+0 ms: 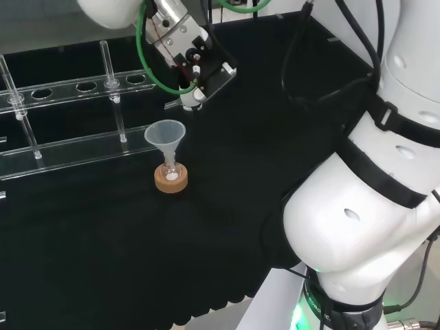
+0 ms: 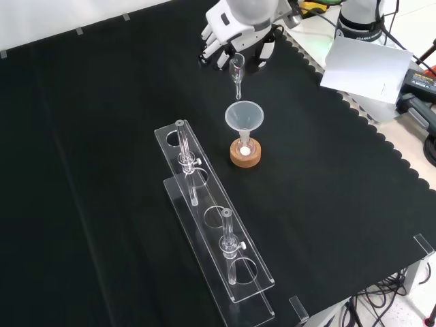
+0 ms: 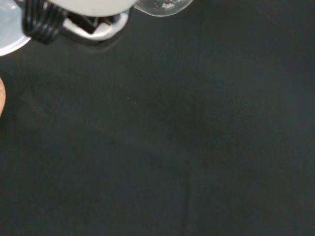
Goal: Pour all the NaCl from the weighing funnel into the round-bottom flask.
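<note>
Robot hand (image 2: 228, 37) hangs at the top of the front view, its black and white fingers curled round the wide end of the clear weighing funnel (image 2: 237, 73), whose narrow stem points nearly level, tipped only slightly down, towards the rack side, above and just beyond the plastic funnel (image 2: 244, 116) in that view. That plastic funnel sits upright in the neck of the round-bottom flask (image 2: 244, 148), and the flask rests on a cork ring (image 2: 245, 157) near the middle of the counter (image 2: 102, 170). White powder (image 2: 244, 150) shows in the bottom of the flask. Going left to right in the front view, a clear acrylic rack (image 2: 218, 238) with round holes and upright glass pieces lies left of and nearer than the flask, then the flask on its ring, then a white sheet (image 2: 361, 65) at the counter's far right edge. The head view shows the wrist's black bracket and a green cable (image 1: 148, 65) above the funnel and flask, which the front view hides behind the white link; the fingers themselves cannot be made out there. The wrist view shows bare black cloth, with a clear rim holding white grains (image 3: 162, 6) at one edge. No writing can be read on any piece.
</note>
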Robot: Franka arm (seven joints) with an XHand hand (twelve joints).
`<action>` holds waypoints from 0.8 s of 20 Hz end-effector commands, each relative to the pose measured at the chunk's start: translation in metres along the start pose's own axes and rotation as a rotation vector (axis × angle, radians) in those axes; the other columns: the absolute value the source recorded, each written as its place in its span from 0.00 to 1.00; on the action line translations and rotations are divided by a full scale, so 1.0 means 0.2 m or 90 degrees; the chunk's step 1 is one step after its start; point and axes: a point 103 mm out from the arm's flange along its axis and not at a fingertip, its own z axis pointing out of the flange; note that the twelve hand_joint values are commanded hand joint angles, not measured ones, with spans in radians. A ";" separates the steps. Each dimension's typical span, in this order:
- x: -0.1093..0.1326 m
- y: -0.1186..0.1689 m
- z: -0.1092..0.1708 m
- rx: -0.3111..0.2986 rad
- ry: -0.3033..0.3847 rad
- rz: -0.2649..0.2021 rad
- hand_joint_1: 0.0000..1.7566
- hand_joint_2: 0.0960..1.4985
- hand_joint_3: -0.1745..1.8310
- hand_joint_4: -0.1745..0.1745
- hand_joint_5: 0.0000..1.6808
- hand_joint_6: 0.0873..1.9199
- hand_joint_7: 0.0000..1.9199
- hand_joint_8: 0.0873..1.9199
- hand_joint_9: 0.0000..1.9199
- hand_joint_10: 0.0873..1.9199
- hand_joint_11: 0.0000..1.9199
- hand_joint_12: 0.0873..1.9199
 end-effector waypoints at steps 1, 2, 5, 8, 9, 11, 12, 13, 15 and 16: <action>-0.07 0.00 0.04 -0.023 0.063 0.008 0.64 0.43 0.37 1.00 0.77 0.28 0.24 0.33 0.44 0.17 0.39 0.54; -0.07 0.00 0.04 -0.022 0.069 0.009 0.64 0.43 0.37 1.00 0.77 0.28 0.24 0.33 0.44 0.17 0.39 0.54; -0.08 0.00 0.05 -0.023 0.086 0.008 0.64 0.43 0.37 1.00 0.77 0.28 0.24 0.33 0.44 0.17 0.39 0.54; -0.09 0.00 0.06 -0.021 0.101 0.009 0.64 0.43 0.37 1.00 0.77 0.28 0.24 0.33 0.44 0.17 0.39 0.54; -0.10 0.00 0.06 -0.019 0.109 0.009 0.64 0.43 0.37 1.00 0.77 0.28 0.24 0.33 0.44 0.17 0.39 0.54; -0.10 0.00 0.07 -0.018 0.118 0.010 0.64 0.43 0.37 1.00 0.77 0.28 0.24 0.33 0.44 0.17 0.39 0.54; -0.11 0.00 0.07 -0.018 0.121 0.011 0.64 0.43 0.37 1.00 0.77 0.28 0.24 0.33 0.44 0.17 0.39 0.54; -0.12 0.00 0.08 -0.018 0.126 0.012 0.64 0.43 0.37 1.00 0.77 0.28 0.24 0.33 0.44 0.17 0.39 0.54; -0.13 0.01 0.09 -0.018 0.142 0.015 0.64 0.43 0.37 1.00 0.77 0.28 0.24 0.33 0.44 0.17 0.39 0.54; -0.14 0.01 0.09 -0.019 0.147 0.016 0.64 0.43 0.37 1.00 0.77 0.28 0.24 0.33 0.44 0.17 0.39 0.54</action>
